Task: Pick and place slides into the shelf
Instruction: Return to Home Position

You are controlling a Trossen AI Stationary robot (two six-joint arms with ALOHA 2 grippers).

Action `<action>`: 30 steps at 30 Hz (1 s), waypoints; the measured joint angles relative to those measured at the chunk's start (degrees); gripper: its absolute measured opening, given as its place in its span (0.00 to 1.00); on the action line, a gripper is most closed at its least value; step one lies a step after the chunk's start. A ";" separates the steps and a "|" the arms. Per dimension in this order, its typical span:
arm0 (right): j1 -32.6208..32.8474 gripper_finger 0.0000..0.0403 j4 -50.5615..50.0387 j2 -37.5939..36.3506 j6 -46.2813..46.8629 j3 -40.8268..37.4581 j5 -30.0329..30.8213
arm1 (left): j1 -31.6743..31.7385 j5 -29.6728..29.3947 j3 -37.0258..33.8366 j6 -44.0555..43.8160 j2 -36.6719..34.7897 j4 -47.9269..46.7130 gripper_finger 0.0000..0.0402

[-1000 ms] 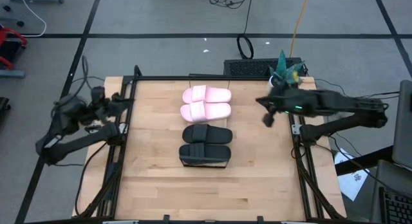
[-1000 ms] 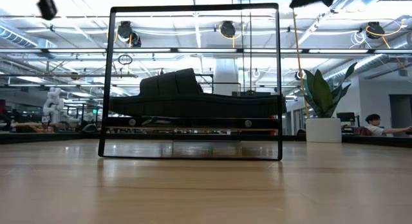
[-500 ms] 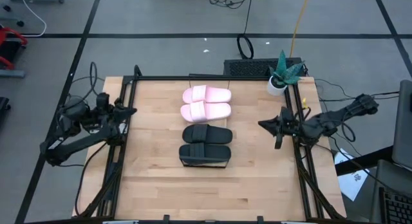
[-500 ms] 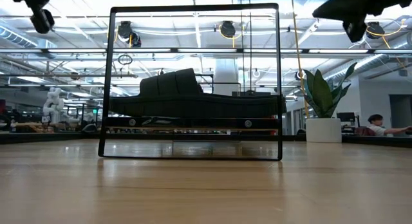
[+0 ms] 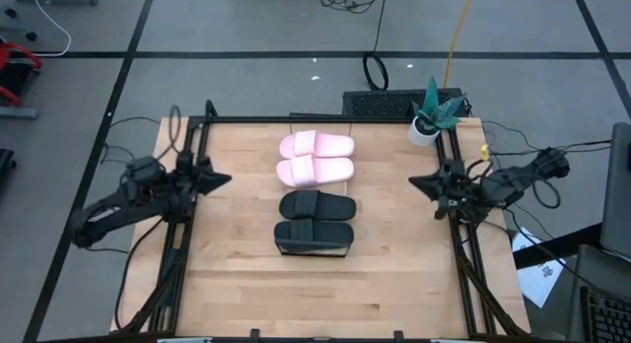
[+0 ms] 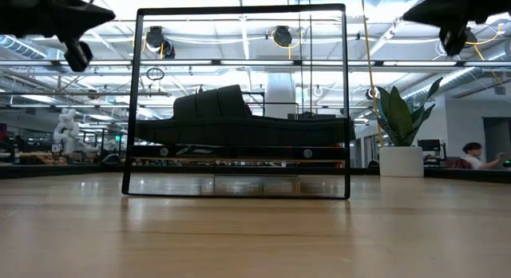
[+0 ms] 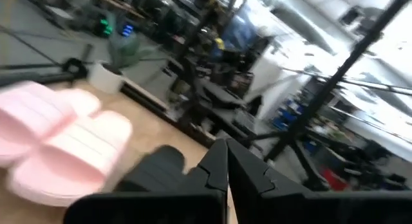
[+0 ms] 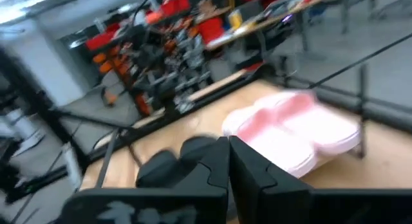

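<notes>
High view | pink slides (image 5: pixel 316 169), black slides (image 5: pixel 315 205): long axes left-right | left tool (image 5: pixel 223 178), right tool (image 5: pixel 415 180): both clenched, empty

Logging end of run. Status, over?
Both shut, empty: left end effector at table left edge, right end effector at right edge. All on the shelf: pink slides, black slides. Nothing in the way.

Left gripper (image 7: pixel 226 147) closed, pink slides (image 7: pixel 61 143), black slide (image 7: pixel 153 170)
</notes>
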 joint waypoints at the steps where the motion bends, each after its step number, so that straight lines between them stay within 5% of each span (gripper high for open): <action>1: 0.00 0.00 1.13 0.41 0.47 -1.19 -1.11 | -1.34 -0.11 -1.48 -0.38 0.00 2.20 0.01; 7: 0.00 0.00 12.34 3.04 0.73 -8.56 -2.37 | -13.14 -10.40 -9.78 -0.94 0.20 15.62 0.02; 18: -1.98 0.00 13.11 0.64 -6.62 -9.64 3.68 | -29.93 -34.50 -13.10 6.93 0.20 11.43 0.01; 30: -2.16 0.00 14.53 -1.95 -9.22 -14.84 -1.06 | -30.72 -37.16 -13.10 12.12 0.24 6.40 0.00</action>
